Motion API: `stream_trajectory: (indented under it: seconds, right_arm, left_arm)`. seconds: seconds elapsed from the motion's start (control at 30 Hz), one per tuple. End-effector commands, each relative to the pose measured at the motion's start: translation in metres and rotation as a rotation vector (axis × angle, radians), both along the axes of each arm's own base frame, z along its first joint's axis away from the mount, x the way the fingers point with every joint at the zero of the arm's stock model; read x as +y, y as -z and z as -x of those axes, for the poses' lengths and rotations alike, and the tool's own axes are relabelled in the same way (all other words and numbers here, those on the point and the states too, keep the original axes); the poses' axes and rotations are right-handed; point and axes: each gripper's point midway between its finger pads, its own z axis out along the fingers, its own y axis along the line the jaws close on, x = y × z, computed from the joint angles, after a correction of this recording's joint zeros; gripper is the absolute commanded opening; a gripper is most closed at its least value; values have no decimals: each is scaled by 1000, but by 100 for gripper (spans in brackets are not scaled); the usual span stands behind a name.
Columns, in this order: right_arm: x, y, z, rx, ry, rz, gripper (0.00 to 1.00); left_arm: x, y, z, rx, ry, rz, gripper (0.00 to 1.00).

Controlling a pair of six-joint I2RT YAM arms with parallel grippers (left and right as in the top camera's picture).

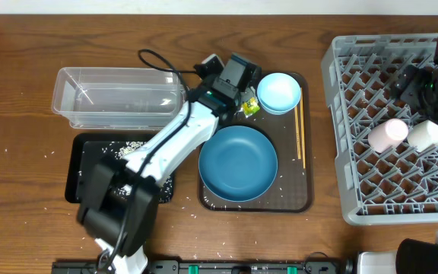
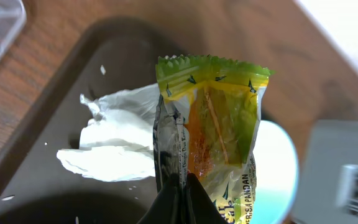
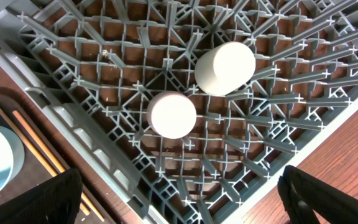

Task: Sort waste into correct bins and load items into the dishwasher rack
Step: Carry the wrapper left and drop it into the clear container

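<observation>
Tightly, left hand (image 2: 180, 194) on wrapper (image 2: 219, 118)

The snack wrapper (image 2: 213, 124) is pinched, beside the crumpled tissue (image 2: 114, 146).

Bottom of snack wrapper (image 2: 219, 124) off-frame

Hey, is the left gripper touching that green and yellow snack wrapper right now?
Touching. The left wrist view shows the left gripper pinching the snack wrapper, its jaws closed on the lower edge.
</observation>
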Motion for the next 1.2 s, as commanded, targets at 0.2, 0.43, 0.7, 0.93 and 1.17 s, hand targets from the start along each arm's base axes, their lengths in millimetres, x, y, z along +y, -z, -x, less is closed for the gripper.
stream_trajectory:
  seconds: [0.2,0.43,0.7,0.93,1.17]
  right_arm:
    - [-3,-2,0,-6,7,7,99]
    - [-3,-2,0,-6,7,7,99]
    - [-3,-2,0,-5,7,7,99]
    - [-3,-2,0,-6,7,7,99]
    - [-3,-2,0,-6,8,7,99]
  left_arm:
    - [96,-28,-15,-25,-198,-82,6]
    - [169,-16,-16,59,-370,-95,6]
    - [228,-5,-7,134,-531,-94,6]
    - [263,-1,-1,163,-614,-94,63]
    - [264,2,2,188,-606,-69,85]
